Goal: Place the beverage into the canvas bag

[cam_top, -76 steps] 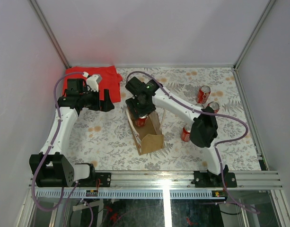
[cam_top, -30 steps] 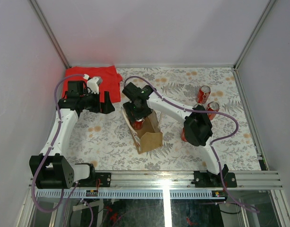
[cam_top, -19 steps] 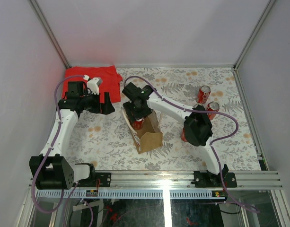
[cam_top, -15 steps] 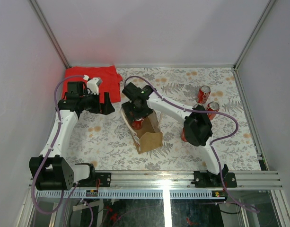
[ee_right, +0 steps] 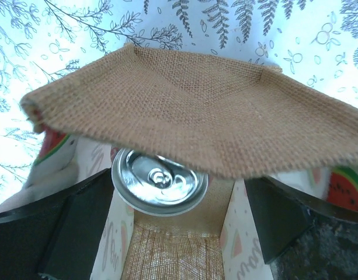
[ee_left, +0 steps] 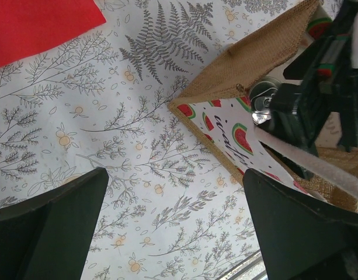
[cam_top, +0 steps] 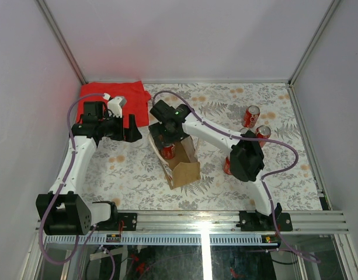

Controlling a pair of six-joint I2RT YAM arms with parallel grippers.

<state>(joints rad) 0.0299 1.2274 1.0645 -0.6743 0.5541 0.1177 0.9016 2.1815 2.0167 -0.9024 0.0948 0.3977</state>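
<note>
Beverage [ee_right: 159, 181] in canvas bag [ee_right: 184, 111], btwn wide-open fingers of R hand [ee_right: 177, 186], not gripped.

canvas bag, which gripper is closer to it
Right. The right gripper hangs open directly over the canvas bag; the left gripper is off to its left, above the table.

The left arm [cam_top: 73, 160] and the right arm [cam_top: 214, 131] share one build: white tubular links joined by bulky matte-black joint housings, with a thin purple cable [cam_top: 295, 153] looping loosely along each. In the overhead view the left arm's black base block [cam_top: 65, 213] lies at about 7 o'clock and the right arm's smaller black foot [cam_top: 263, 220] at about 5 o'clock. A small green light [cam_top: 177, 112] glows on the right wrist housing, a white piece [cam_top: 116, 105], possibly a camera mount, tops the left wrist, and the fingers [ee_left: 56, 224] are plain matte-black wedges.
</note>
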